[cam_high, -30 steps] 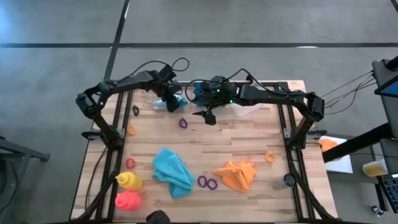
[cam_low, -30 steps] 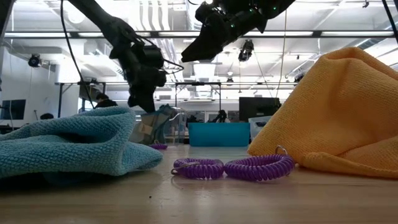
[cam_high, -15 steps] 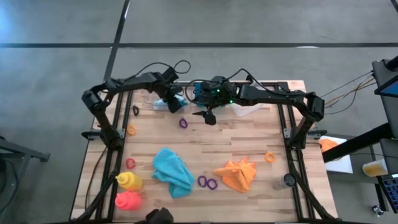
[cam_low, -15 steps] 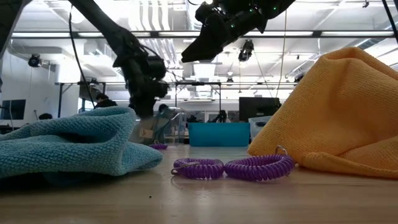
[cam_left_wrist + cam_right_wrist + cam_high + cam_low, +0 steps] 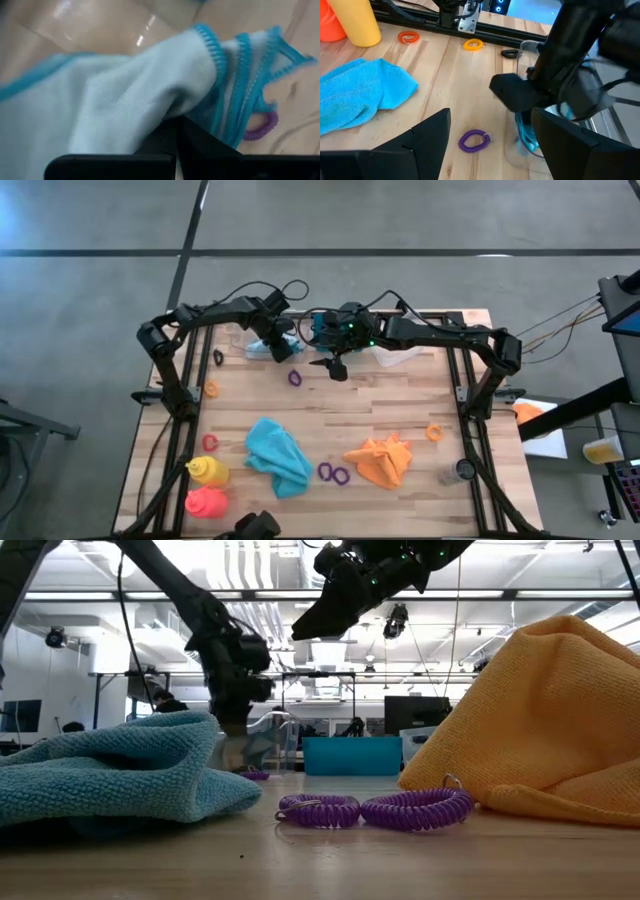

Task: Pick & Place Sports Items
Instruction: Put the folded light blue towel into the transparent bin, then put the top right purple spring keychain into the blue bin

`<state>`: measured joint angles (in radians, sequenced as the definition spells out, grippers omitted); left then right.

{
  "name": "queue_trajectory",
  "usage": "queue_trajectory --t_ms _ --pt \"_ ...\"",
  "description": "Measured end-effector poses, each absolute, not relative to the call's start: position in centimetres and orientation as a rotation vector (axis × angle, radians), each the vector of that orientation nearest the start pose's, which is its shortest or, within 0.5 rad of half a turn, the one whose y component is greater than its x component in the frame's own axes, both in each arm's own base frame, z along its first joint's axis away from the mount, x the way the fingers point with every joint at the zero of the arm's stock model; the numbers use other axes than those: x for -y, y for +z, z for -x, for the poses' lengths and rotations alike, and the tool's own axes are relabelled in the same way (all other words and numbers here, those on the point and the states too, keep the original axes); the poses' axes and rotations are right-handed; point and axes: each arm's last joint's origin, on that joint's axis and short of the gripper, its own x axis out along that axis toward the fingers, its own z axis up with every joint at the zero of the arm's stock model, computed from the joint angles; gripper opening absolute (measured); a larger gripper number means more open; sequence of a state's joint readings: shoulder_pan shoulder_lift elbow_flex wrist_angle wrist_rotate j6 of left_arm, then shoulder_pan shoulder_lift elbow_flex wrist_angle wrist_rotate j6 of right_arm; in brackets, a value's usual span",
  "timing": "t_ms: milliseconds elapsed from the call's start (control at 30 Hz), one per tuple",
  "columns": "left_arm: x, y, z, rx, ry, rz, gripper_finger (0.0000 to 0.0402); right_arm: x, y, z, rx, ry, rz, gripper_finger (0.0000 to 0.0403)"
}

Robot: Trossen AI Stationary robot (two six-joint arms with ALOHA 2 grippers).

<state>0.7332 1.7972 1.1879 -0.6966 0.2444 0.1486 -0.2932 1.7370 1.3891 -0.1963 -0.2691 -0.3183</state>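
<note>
The left gripper [image 5: 175, 122] has its fingers pinched tight on the pale blue cloth [image 5: 125, 95] at the back of the bench [image 5: 400, 395], by a clear tray [image 5: 532, 50]. It should lower the cloth into the tray and let go. The right gripper [image 5: 336, 366] hangs just right of it, fingers spread, holding nothing.

I can read no lettering, number or brand anywhere around me. A small pale tag may sit on the frame rail [image 5: 466, 22] past the table edge, but it is too small for me to make out any writing on it.
</note>
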Motion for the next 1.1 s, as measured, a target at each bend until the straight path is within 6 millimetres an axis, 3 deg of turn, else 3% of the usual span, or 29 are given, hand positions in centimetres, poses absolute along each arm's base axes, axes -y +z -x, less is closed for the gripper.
queue_trajectory --t_ms 200,400,700,833,967,1100 --pt "-22.0 21.8 -25.2 -1.132 0.386 0.423 0.0009 10.7 28.7 -38.2 -0.520 0.060 0.160 0.0279" --pt "-20.6 26.0 -23.5 -1.077 0.440 0.365 0.0009 10.7 28.6 -38.1 -0.531 0.062 0.159 0.0279" --pt "-15.1 33.2 -19.1 -0.785 0.501 0.333 0.0009 9.6 26.7 -37.3 -0.605 0.298 0.132 0.0279" --pt "-12.2 33.7 -17.5 -0.629 0.484 0.326 0.0009 8.7 25.0 -37.0 -0.633 0.321 0.123 0.0279" --pt "-9.8 32.9 -16.5 -0.535 0.424 0.300 0.0009 7.4 23.9 -37.4 -0.586 0.329 0.185 0.0279" --pt "-7.9 31.8 -16.2 -0.455 0.355 0.280 0.0009 6.1 23.3 -38.1 -0.528 0.200 0.283 0.0279"
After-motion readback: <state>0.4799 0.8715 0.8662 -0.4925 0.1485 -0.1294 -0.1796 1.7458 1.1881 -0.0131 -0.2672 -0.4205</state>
